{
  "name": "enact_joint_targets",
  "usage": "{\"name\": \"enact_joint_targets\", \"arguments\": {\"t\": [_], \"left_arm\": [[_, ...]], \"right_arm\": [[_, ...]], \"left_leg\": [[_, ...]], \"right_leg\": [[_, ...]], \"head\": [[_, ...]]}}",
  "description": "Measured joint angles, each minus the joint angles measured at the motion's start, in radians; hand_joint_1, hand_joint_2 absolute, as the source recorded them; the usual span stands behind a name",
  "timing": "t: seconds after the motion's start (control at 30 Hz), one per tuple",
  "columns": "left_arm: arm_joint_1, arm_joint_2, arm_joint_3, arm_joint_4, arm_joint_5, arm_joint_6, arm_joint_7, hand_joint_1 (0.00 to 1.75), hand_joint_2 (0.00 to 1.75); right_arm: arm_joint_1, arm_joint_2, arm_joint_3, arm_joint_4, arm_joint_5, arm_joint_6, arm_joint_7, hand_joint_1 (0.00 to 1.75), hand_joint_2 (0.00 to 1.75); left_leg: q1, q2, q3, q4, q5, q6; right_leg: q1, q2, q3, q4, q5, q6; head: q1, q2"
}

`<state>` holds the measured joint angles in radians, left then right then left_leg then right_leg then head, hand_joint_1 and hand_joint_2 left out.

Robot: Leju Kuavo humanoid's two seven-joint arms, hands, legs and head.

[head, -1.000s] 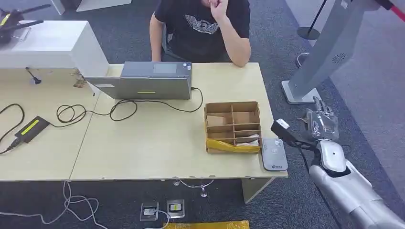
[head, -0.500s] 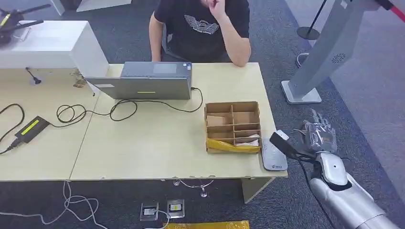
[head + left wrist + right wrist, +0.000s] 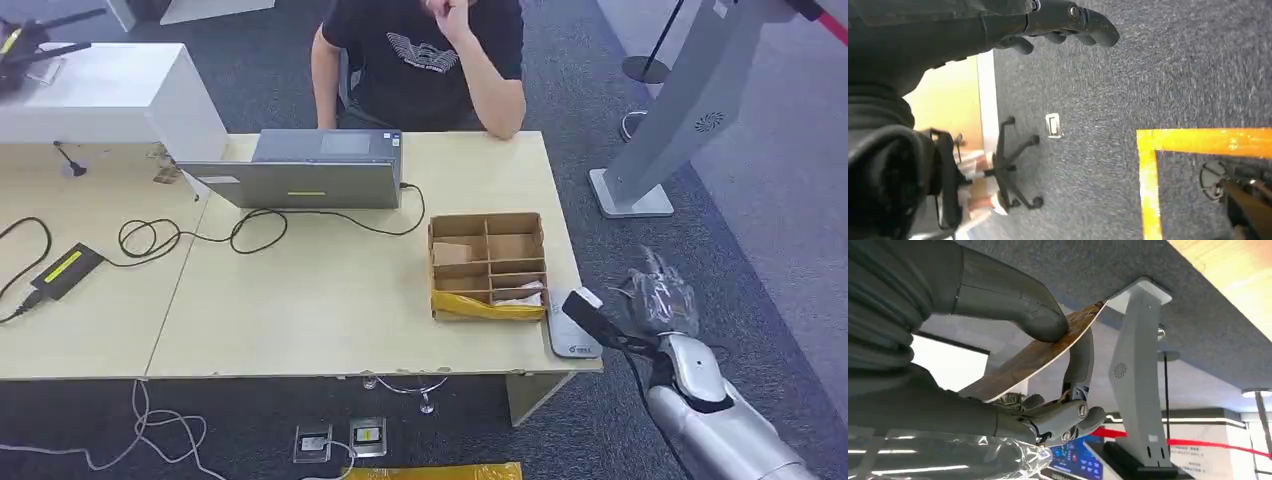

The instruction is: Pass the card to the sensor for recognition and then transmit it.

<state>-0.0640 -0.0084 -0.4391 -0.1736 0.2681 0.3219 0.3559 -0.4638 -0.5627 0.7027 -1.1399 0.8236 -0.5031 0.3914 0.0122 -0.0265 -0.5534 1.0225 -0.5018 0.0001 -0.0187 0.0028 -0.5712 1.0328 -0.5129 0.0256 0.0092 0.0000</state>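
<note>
My right hand (image 3: 661, 297), wrapped in clear plastic, hovers off the table's right front corner, just right of the grey card reader (image 3: 573, 335). In the right wrist view the hand (image 3: 998, 295) pinches a thin brown-patterned card (image 3: 1033, 357) between the thumb and a finger. The reader lies flat on the table's front right corner, beside the cardboard box. My left hand (image 3: 1068, 20) hangs over the carpet with its dark fingers loosely apart and nothing in them.
A divided cardboard box (image 3: 487, 262) stands left of the reader. A laptop (image 3: 310, 170), cables and a black adapter (image 3: 65, 268) lie on the wooden table (image 3: 300, 310). A person (image 3: 425, 60) sits at the far side. A grey stand (image 3: 680, 110) rises on the right.
My right hand has drawn back toward me and slightly left, from beside the box to level with the card reader, still holding the card.
</note>
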Motion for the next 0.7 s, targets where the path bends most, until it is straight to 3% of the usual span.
{"name": "enact_joint_targets", "arguments": {"t": [0.17, 0.7], "left_arm": [[0.0, -0.002, 0.002, 0.0, 0.057, 0.044, -0.004, 0.0, 0.0], [0.0, -0.002, 0.006, 0.0, 0.113, 0.061, -0.014, 0.0, 0.0]], "right_arm": [[0.013, -0.001, 0.009, 0.006, -0.019, -0.021, 0.0, 1.75, 1.75], [0.053, -0.004, 0.054, -0.013, -0.023, -0.049, 0.025, 1.75, 1.75]], "left_leg": [[0.0, 0.0, 0.0, 0.0, 0.0, 0.0], [0.0, 0.0, 0.0, 0.0, 0.0, 0.0]], "right_leg": [[0.0, 0.0, 0.0, 0.0, 0.0, 0.0], [0.0, 0.0, 0.0, 0.0, 0.0, 0.0]], "head": [[0.0, 0.0], [0.0, 0.0]]}}
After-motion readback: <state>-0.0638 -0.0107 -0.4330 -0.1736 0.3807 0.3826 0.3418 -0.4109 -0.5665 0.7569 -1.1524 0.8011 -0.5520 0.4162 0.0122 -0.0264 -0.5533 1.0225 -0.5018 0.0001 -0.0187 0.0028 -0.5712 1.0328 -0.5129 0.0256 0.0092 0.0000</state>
